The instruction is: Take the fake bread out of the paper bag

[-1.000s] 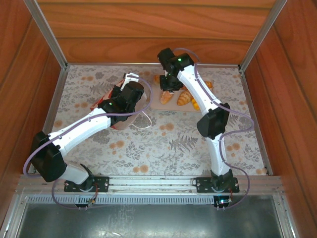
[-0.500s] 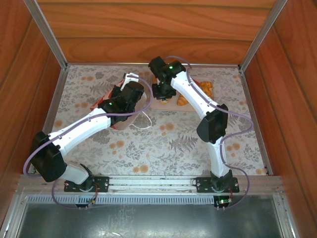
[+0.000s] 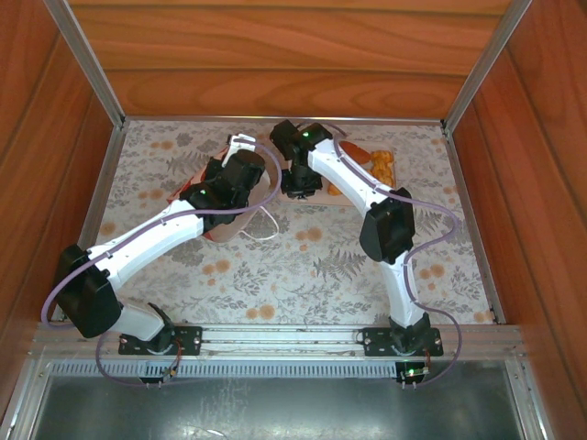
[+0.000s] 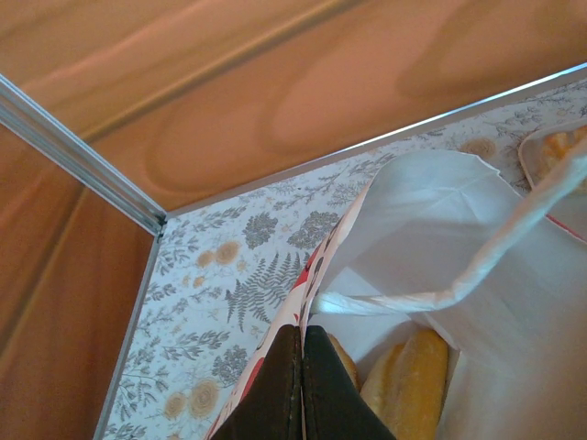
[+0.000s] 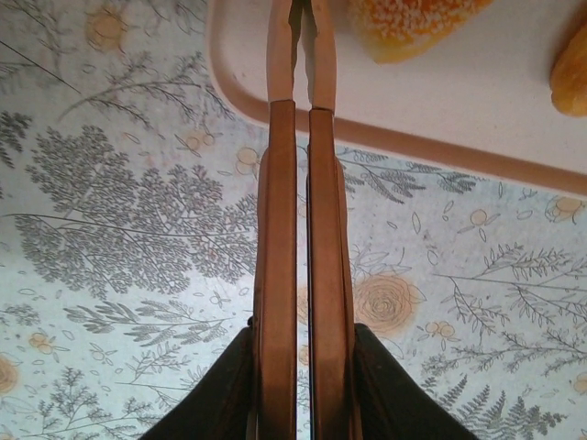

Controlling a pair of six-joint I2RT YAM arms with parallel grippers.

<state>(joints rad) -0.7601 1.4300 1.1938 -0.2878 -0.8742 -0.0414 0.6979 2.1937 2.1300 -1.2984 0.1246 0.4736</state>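
Two pieces of bread (image 4: 413,376) lie inside the bag (image 4: 431,229) on the floral table (image 5: 119,229). More bread sits on the pink tray (image 5: 440,101) just beside it. The left end effector (image 4: 302,337) pinches the bag's rim. The right end effector (image 5: 301,346) clamps closed tongs (image 5: 293,202), their tips over the tray's edge. Wooden walls (image 4: 229,82) enclose the table. From above, the left arm covers much of the bag.

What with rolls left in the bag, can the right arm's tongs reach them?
Likely yes: the left tool holds the paper bag mouth open, rolls exposed, tongs beside it over the tray.
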